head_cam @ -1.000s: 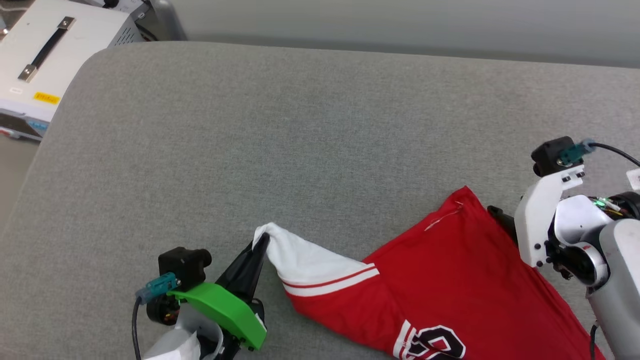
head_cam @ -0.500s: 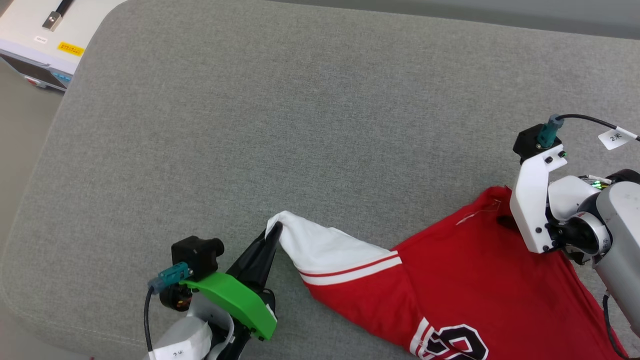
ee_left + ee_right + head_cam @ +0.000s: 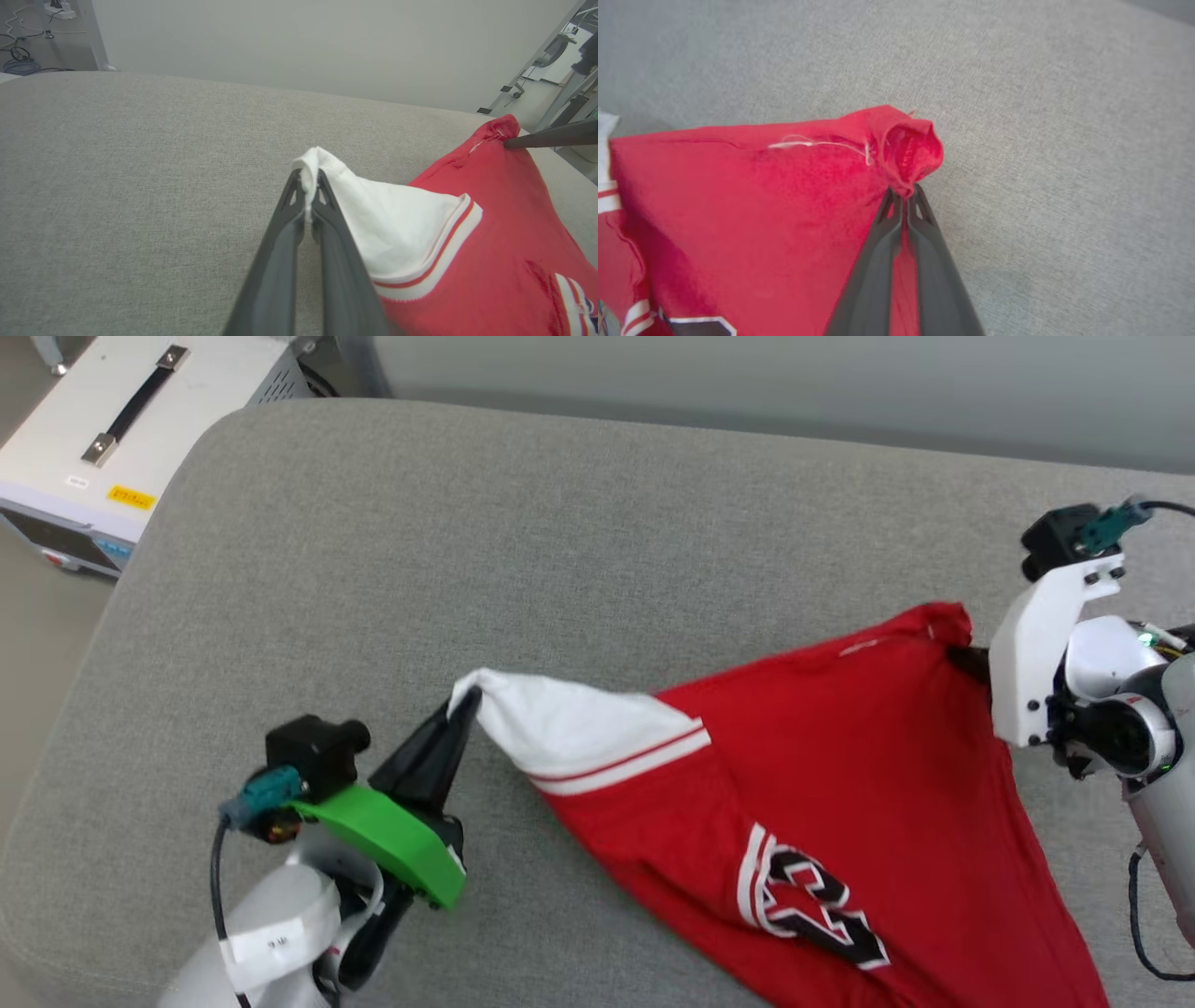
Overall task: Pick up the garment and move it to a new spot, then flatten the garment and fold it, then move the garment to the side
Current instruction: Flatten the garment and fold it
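Left gripper (image 3: 308,186): I see its fingers pinching the white sleeve tip.
Right gripper (image 3: 904,193): fingers pinching a red corner.
Garment (image 3: 840,775): lower right of the head view, on the grey cushion (image 3: 560,541).

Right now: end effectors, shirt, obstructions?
Left end effector shut on garment, white sleeve tip. Right end effector shut on its red corner. Garment spread between them over grey cushion. White case beside cushion, apart from garment.

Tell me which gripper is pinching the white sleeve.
The left gripper: its fingers pinch the garment by its white sleeve; the right gripper pinches red fabric.
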